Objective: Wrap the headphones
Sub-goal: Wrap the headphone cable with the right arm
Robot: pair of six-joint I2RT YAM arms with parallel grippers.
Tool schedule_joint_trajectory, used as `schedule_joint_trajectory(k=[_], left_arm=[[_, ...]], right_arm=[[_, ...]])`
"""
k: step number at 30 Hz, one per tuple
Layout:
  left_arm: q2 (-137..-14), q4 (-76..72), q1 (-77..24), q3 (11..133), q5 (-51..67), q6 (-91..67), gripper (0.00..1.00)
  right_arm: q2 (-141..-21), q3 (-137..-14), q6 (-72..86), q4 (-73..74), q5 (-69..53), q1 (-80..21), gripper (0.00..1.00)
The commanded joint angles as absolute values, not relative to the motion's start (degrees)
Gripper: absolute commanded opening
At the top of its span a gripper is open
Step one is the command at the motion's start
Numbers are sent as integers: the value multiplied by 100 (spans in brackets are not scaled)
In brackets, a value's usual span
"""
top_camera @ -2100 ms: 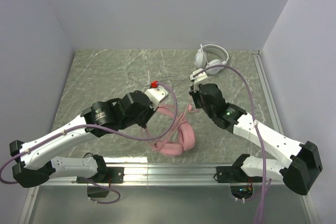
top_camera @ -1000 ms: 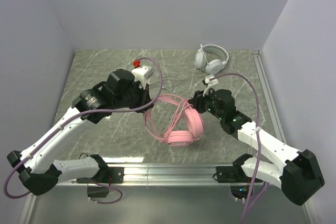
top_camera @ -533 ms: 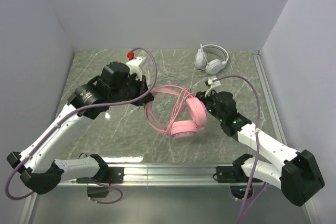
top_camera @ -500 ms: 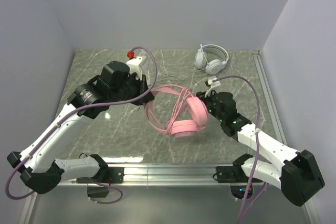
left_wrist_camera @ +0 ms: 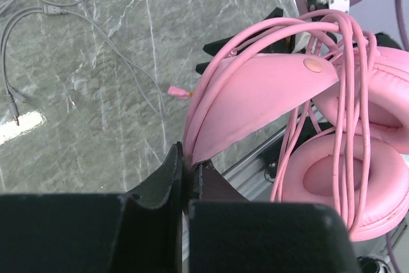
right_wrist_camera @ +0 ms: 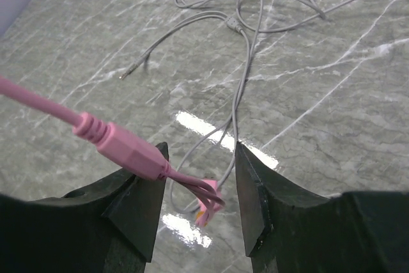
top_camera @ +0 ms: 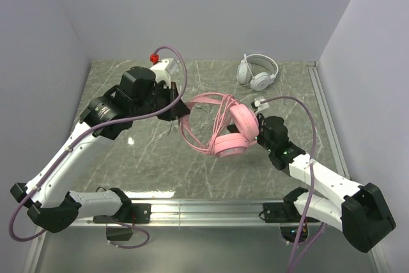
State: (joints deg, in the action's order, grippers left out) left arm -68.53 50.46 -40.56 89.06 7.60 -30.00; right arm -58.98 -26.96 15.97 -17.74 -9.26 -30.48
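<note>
The pink headset (top_camera: 231, 133) hangs above the table's middle, its long pink cable (top_camera: 217, 116) looped several times over the headband. My left gripper (top_camera: 177, 108) is shut on the left end of the pink headband (left_wrist_camera: 268, 87), with both ear cups (left_wrist_camera: 339, 183) dangling at the right. My right gripper (top_camera: 257, 133) is just right of the ear cups, jaws open. The cable's pink junction piece (right_wrist_camera: 124, 146) lies across its left finger, with thin pink leads hanging between the jaws. The white headset (top_camera: 257, 71) lies at the back right.
The white headset's thin grey cable (right_wrist_camera: 246, 49) snakes loosely over the marble table and also shows in the left wrist view (left_wrist_camera: 83, 23). A metal rail (top_camera: 204, 209) runs along the near edge, and another runs down the right side (top_camera: 326, 113). Walls close off the back and sides.
My left gripper has lifted the pink headset off the table and carried it back and to the right. My right gripper has drawn back to the right of the ear cups.
</note>
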Motion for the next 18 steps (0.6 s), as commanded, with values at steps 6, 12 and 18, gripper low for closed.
schedule_joint_trajectory(k=[6,12,18], left_arm=[[-6636,4044,-3964,9316,791,-3858,0],[-6539,3832,-3955,9255,633,-4069,0],[-6574,3630,-3955,9237,703,-4210,0]], right_arm=[[-5686,-2435,2030,-2540,-940,-3006,52],[-5862,-2294,2250,-2873,-1099,-3006,53],[-6099,-2223,2434,-3260,-1152,-3023,53]])
